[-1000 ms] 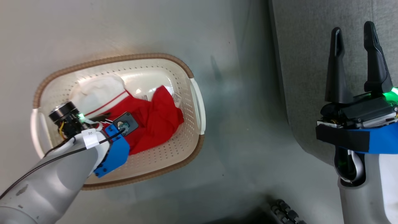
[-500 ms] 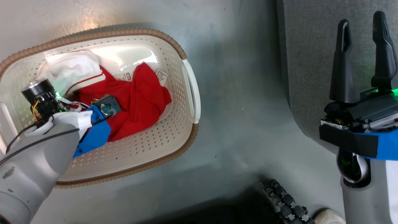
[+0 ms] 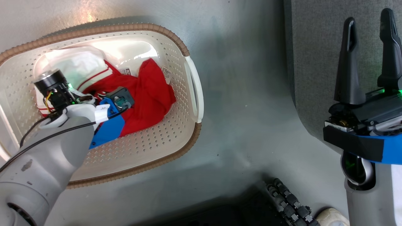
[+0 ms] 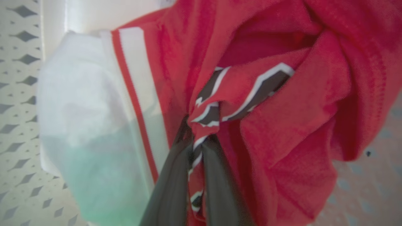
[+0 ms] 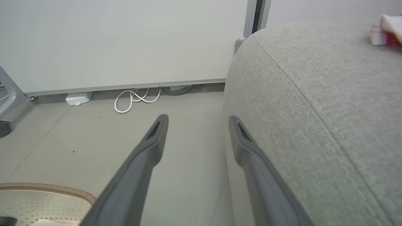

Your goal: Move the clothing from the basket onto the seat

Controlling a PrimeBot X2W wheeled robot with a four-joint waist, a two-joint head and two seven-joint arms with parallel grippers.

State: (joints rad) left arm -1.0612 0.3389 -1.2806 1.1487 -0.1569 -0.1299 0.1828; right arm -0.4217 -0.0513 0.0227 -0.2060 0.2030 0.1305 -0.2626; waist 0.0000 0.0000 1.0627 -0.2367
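Pinching a fold of the clothing between its dark fingers, my left gripper is drawn narrow, with red fabric and its dark-and-white striped trim squeezed in the thin gap. Around that grip, the left wrist view shows bunched red cloth across the centre and right of the frame, and a white panel with a red stripe at the left. The perforated wall of the basket lies beyond at the far left edge. In the head view the clothing sits inside the basket at the upper left of the frame, the red heap toward the middle and the white part toward the top left, with my left forearm reaching in from the lower left. The basket rests on the grey floor. My right gripper stands at the right edge of the frame, fingers spread wide and holding nothing, over the seat. In the right wrist view a scrap of red and white fabric lies on the seat at the top right corner, and a white cable coils by the wall.
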